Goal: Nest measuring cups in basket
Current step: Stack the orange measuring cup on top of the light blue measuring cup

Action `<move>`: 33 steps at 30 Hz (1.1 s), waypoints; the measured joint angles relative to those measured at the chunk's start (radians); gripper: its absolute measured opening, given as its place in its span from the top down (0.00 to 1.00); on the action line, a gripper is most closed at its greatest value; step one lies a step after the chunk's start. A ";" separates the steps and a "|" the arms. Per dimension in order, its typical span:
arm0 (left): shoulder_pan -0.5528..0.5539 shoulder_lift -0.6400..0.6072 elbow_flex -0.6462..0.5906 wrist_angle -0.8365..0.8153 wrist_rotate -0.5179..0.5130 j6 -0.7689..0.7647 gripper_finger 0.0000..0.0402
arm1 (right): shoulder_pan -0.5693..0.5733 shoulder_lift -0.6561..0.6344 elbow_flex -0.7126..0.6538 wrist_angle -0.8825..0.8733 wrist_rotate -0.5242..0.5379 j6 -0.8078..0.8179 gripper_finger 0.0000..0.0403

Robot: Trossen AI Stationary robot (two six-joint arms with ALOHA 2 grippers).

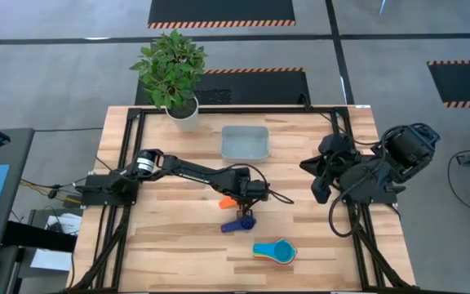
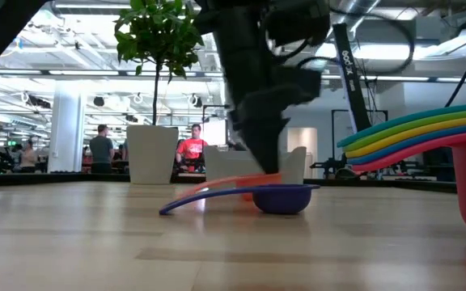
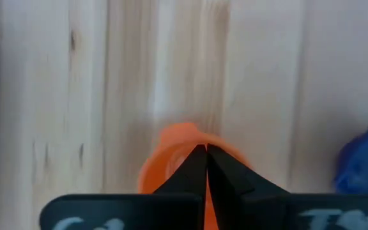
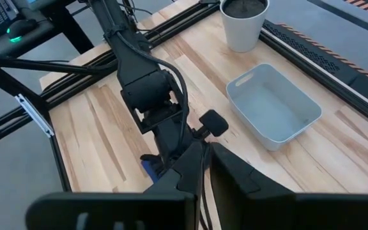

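Two cups sit under the left gripper (image 1: pixel 246 204) at mid-table: its jaws are shut at the orange cup (image 3: pixel 171 160) with nothing between them, with the dark blue cup (image 1: pixel 237 224) just beside it, so the orange one could twist or slip out on lifting, or the blue one get knocked. Nearer the table's front edge the other cups (image 1: pixel 274 251) lie stacked, and the basket (image 1: pixel 245 143) waits empty well beyond, near the plant pot (image 1: pixel 184 115); a poorly aimed drop could catch its rim. Right gripper (image 1: pixel 320 189), parked at its side, shows a narrow gap and holds nothing.

The left hand (image 3: pixel 206 153) hides most of the orange cup (image 3: pixel 171 150).
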 joint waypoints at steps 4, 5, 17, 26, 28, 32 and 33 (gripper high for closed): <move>0.000 0.000 0.001 0.135 0.047 -0.040 1.00 | 0.000 0.000 0.000 0.000 -0.001 0.000 0.86; -0.001 0.000 0.001 0.180 0.048 -0.049 1.00 | 0.000 0.000 0.000 0.000 -0.001 0.000 0.86; -0.027 -0.114 0.277 -0.421 0.047 -0.035 1.00 | 0.006 -0.006 0.000 0.000 -0.027 -0.028 0.86; -0.129 -0.230 0.378 -0.775 0.049 -0.141 1.00 | 0.003 0.005 0.000 -0.002 -0.051 -0.070 0.86; -0.167 -0.278 0.347 -0.756 0.021 -0.141 1.00 | 0.003 0.013 -0.006 0.002 -0.055 -0.071 0.86; -0.237 -0.409 0.184 -0.757 -0.007 -0.132 1.00 | -0.004 0.023 -0.030 0.026 -0.055 -0.071 0.86; -0.253 -0.456 0.119 -0.758 -0.023 -0.153 1.00 | -0.002 0.029 -0.033 0.025 -0.057 -0.071 0.86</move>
